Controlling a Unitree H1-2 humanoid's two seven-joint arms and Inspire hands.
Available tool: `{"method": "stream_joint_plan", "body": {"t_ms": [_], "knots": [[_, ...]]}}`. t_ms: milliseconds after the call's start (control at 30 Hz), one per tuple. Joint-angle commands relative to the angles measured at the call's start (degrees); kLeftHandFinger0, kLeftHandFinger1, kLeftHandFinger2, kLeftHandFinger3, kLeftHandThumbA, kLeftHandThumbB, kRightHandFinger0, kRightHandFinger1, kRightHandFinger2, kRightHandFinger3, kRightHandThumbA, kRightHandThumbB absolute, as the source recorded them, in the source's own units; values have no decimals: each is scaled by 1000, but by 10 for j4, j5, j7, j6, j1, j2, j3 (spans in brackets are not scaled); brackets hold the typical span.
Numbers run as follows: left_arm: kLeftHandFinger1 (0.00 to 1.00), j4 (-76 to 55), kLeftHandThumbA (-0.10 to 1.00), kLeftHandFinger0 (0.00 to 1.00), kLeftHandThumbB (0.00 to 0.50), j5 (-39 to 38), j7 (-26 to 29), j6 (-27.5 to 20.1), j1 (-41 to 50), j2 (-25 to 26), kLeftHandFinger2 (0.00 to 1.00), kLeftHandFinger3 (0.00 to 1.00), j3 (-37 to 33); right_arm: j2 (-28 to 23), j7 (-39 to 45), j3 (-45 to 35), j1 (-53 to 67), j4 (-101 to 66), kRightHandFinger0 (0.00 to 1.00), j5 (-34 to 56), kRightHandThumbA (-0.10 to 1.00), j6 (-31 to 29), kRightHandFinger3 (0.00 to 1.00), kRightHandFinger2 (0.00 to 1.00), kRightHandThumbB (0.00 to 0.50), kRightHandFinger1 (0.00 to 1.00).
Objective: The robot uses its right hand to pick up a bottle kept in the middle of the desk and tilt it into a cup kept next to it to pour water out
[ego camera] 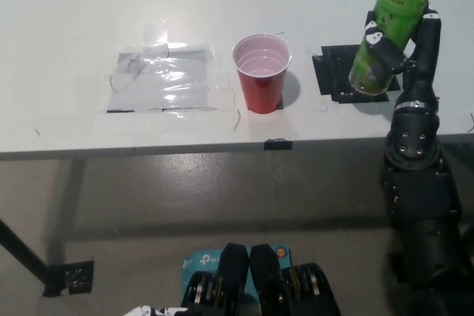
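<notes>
Bottle in my right hand, off the desk.
My right hand's (404, 49) fingers (375, 38) wrap the green bottle (390, 29), held nearly upright above the black mat (337, 72), right of the red cup (261, 72).

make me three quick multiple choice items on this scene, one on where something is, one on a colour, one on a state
1. Where is the cup relative to the bottle?
A. to its right in the picture
B. to its left in the picture
C. under it

2. What colour is the cup outside?
A. red
B. blue
C. white

3. What is the right hand doing?
A. resting open on the desk
B. holding the cup
C. holding the bottle

Answers: 1 B, the cup stands mid-desk, the bottle near the right edge. 2 A, its wall is red. 3 C, black fingers wrap the green bottle, tilted with its cap up.
</notes>
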Motion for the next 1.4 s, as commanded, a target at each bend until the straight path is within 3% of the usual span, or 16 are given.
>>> {"method": "stream_joint_plan", "body": {"t_ms": [0, 133, 500, 600, 667, 733, 800, 933, 1033, 1167, 1367], "knots": [[899, -15, 1000, 855, 474, 7, -2, -26, 0, 1, 893, 1000, 2, -42, -224, 105, -64, -18, 0, -88, -100, -110, 333, 146, 0, 54], [890, -19, 1000, 844, 472, 10, -2, -17, -5, 2, 882, 1000, 1, -45, -276, 131, -58, -5, 0, -137, -100, -110, 306, 162, 0, 117], [903, -17, 1000, 874, 497, 10, -5, -15, -15, 5, 878, 1000, 4, -56, -349, 184, -50, 53, 13, -136, -100, -110, 295, 145, 0, 195], [901, -13, 1000, 873, 489, 7, -7, -23, -14, 6, 879, 1000, 5, -49, -334, 178, -34, 63, 83, -117, -100, -110, 320, 175, 4, 305], [896, -15, 1000, 870, 496, 9, -5, -20, -14, 6, 874, 1000, 5, -47, -349, 184, -30, 68, 66, -101, -100, -110, 300, 161, 3, 292], [897, -17, 1000, 873, 499, 7, -5, -19, -12, 7, 879, 1000, 7, -39, -356, 179, -27, 71, 0, -72, -100, -110, 307, 111, 0, 164], [900, -17, 1000, 873, 500, 9, -6, -20, -13, 8, 886, 1000, 6, -33, -364, 172, -25, 70, 0, -50, -100, -110, 317, 62, 0, 7], [898, -18, 1000, 868, 500, 8, -5, -22, -10, 7, 890, 1000, 8, -30, -371, 175, -24, 70, 0, -14, -100, -110, 349, 52, 0, 0], [888, -18, 1000, 859, 473, 6, -5, -27, -9, 7, 876, 1000, 10, -23, -347, 157, -21, 65, 0, 34, -100, -110, 336, 56, 0, 0], [893, -19, 1000, 859, 499, 8, -5, -23, -11, 8, 881, 1000, 11, -20, -341, 152, -23, 65, 0, 62, -100, -110, 363, 64, 0, 0], [892, -18, 1000, 860, 500, 6, -5, -24, -9, 7, 879, 1000, 13, -16, -304, 146, -13, 54, 0, 95, -100, -110, 423, 57, 0, 0]]}}
